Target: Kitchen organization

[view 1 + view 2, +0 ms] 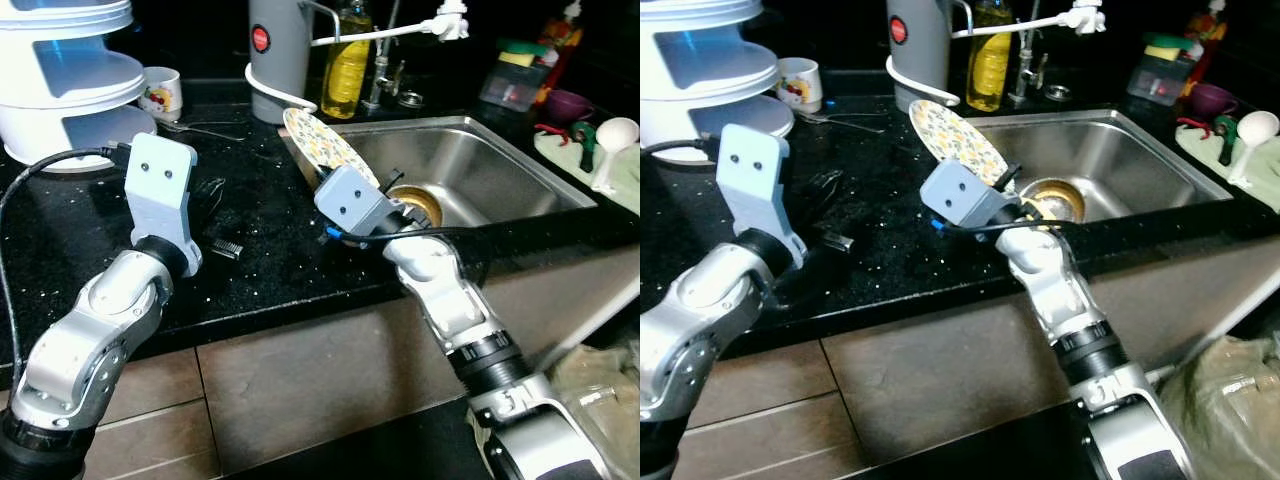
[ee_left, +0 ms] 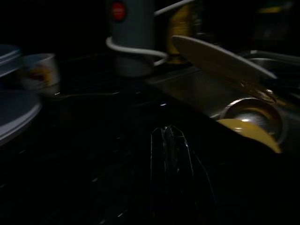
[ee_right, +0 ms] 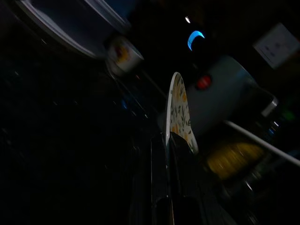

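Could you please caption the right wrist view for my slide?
Right gripper pinches the floral plate edge-on before the grey kettle.

Glossy speckled black stone counter (image 1: 270,250), brushed stainless steel sink (image 1: 490,170), glazed floral plate (image 1: 325,145)

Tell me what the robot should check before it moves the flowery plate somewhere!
1. Grip on the plate: the right gripper has its black fingers closed on the rim of the flowery plate. Ok.
2. Plate off the counter: it is held tilted over the sink's left edge. Ok.
3. Things close by: the grey jug and the oil bottle stand just behind the plate. Not ok, go slowly.
4. Sink bottom: a yellow dish already lies there. Not ok for dropping the plate flat.
5. Left gripper out of the way: it is over the black counter, apart from the plate. Ok.
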Motion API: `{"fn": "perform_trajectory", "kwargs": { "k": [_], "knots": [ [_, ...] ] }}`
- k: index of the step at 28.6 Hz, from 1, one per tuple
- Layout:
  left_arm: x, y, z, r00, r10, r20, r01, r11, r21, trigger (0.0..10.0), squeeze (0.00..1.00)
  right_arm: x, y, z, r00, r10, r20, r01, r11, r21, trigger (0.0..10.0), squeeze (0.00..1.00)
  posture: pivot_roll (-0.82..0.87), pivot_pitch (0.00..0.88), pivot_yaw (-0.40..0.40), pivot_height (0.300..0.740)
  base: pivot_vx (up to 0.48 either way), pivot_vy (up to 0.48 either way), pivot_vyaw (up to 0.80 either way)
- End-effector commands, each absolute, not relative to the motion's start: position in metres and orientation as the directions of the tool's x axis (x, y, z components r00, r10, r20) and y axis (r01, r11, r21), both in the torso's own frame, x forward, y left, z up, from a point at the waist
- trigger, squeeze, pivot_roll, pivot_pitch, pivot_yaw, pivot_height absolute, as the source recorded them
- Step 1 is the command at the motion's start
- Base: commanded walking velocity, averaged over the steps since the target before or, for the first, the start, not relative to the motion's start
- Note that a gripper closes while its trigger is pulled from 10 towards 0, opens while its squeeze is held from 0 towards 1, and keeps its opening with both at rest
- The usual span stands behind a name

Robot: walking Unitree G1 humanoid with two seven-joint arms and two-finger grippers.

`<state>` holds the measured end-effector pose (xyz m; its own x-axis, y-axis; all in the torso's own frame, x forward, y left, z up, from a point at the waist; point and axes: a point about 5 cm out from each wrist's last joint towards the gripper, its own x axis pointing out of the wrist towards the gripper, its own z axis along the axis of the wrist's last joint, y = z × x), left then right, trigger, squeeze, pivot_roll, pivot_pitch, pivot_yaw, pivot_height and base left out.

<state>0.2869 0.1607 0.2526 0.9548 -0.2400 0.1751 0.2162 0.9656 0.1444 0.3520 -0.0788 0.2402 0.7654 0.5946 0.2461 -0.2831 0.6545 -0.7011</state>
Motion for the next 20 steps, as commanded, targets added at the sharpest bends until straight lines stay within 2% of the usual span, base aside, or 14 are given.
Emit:
{"fn": "perform_trajectory", "kwargs": {
  "k": [1, 18, 20],
  "knots": [
    [0.2874, 0.1574, 0.2488, 0.953, -0.251, 0.170, 0.227, 0.962, 0.152, 10.0, 0.00, 0.3521, -0.0827, 0.2447, 0.771, 0.579, 0.264, -0.267, 0.671, -0.691, 10.0, 0.00, 0.08, 0.000, -0.081, 0.740, 0.000, -0.442, 0.00],
    [0.2894, 0.1549, 0.2475, 0.948, -0.262, 0.182, 0.235, 0.959, 0.156, 10.0, 0.00, 0.3511, -0.0824, 0.2486, 0.768, 0.575, 0.282, -0.262, 0.684, -0.681, 10.0, 0.00, 0.07, 0.000, -0.085, 0.740, 0.000, -0.446, 0.00],
    [0.2910, 0.1557, 0.2470, 0.952, -0.246, 0.184, 0.220, 0.964, 0.148, 10.0, 0.00, 0.3511, -0.0825, 0.2494, 0.767, 0.576, 0.284, -0.263, 0.685, -0.679, 10.0, 0.00, 0.07, 0.000, -0.083, 0.740, 0.000, -0.144, 0.00]
  ]
}}
